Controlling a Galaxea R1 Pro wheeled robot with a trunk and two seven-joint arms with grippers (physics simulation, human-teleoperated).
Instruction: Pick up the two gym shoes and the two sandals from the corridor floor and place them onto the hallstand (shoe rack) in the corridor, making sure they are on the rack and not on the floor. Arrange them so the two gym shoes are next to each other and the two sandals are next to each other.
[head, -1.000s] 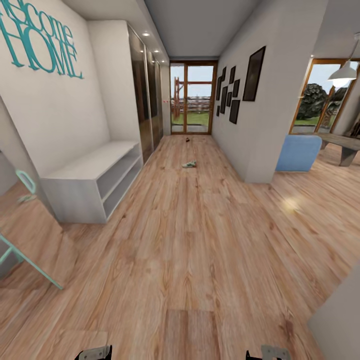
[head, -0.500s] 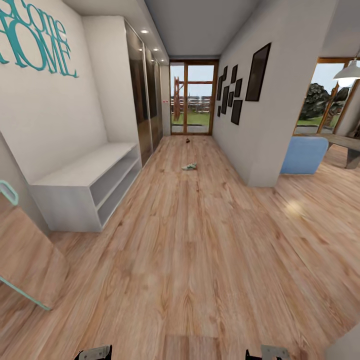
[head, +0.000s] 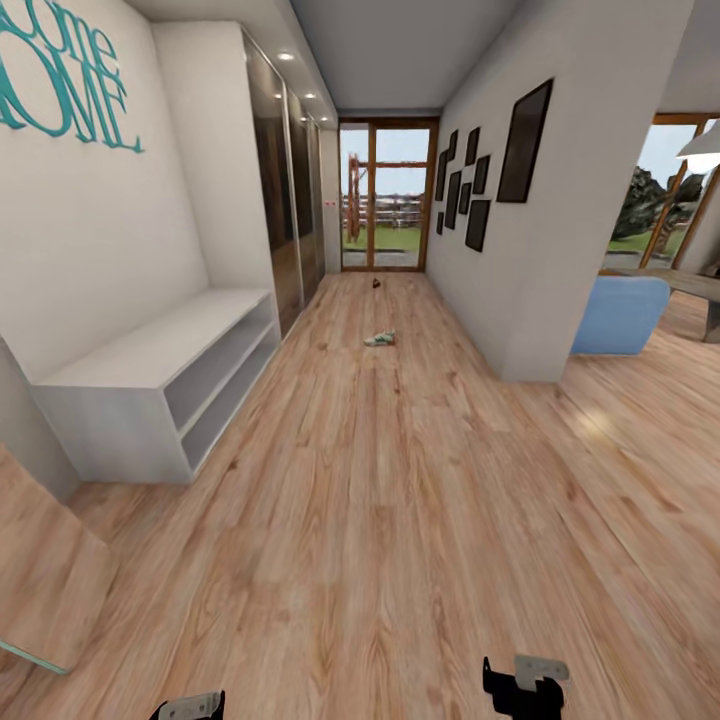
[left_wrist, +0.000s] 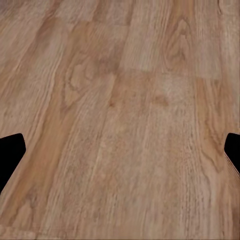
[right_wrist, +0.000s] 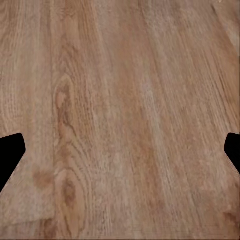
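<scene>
The right gripper (head: 523, 690) sits low at the 5 o'clock edge of the head view, and the left gripper (head: 190, 708) barely pokes in at 7 o'clock; both wrist views show their dark fingertips set far apart at the frame edges, so each stands wide with nothing between, over bare corridor floor (head: 400, 520). Well ahead of both, toward 12 o'clock and roughly midway down the corridor, a gym shoe (head: 380, 339) lies on the planks, white with green showing. Farther on along the same line, near the glass door (head: 385, 195), a small dark thing (head: 376, 283) rests on the floor, too small to tell what it is. At about 10 o'clock from the grippers a low white bench (head: 160, 375) with two open shelves stands against the wall beneath teal lettering (head: 60, 75). Dark picture frames (head: 480, 170) hang at 1 o'clock.
</scene>
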